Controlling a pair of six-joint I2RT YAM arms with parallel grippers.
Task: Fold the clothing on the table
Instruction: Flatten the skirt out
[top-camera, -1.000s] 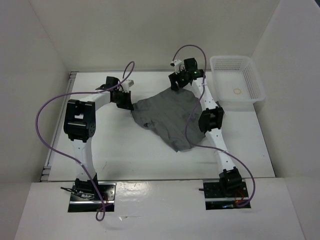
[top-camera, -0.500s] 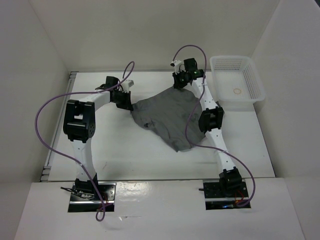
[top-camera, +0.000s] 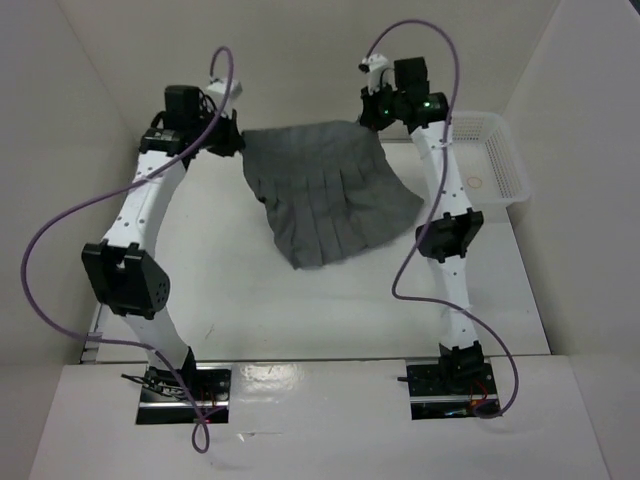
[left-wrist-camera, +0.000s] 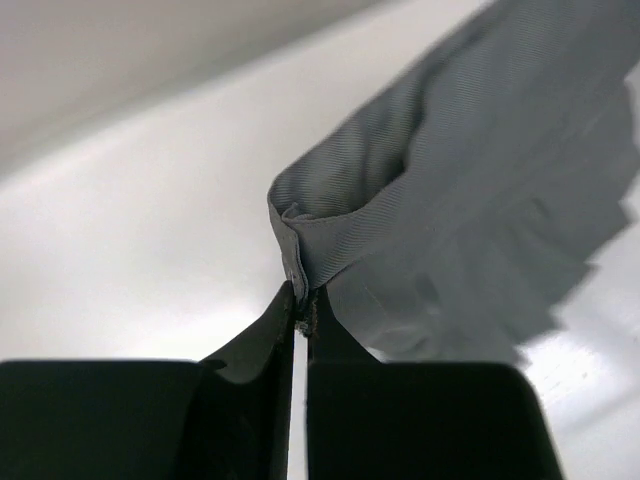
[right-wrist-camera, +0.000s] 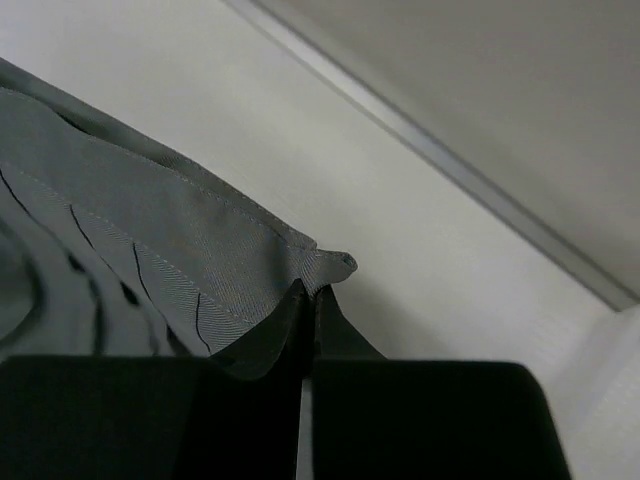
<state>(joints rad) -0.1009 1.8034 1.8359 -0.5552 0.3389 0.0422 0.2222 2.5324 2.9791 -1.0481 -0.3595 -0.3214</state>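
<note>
- The skirt (top-camera: 325, 195) hangs above the far half of the table (top-camera: 250, 310), held by its waistband between the two raised arms, with the hem fanning down toward the near side; whether the hem touches the table cannot be told
- The left gripper (left-wrist-camera: 300, 305) is clenched on one waistband corner, with only a sliver of cloth between the tips
- The right gripper (right-wrist-camera: 308, 292) is clamped on the other corner, just as close to the edge
- Such shallow bites could let a corner slip out if the arms pull further apart or swing quickly
- If one arm lowers ahead of the other, the skirt would likely land skewed and the pleats bunch
- The basket (top-camera: 500, 150) sits near the right arm, so a wide sweep could knock it
</note>
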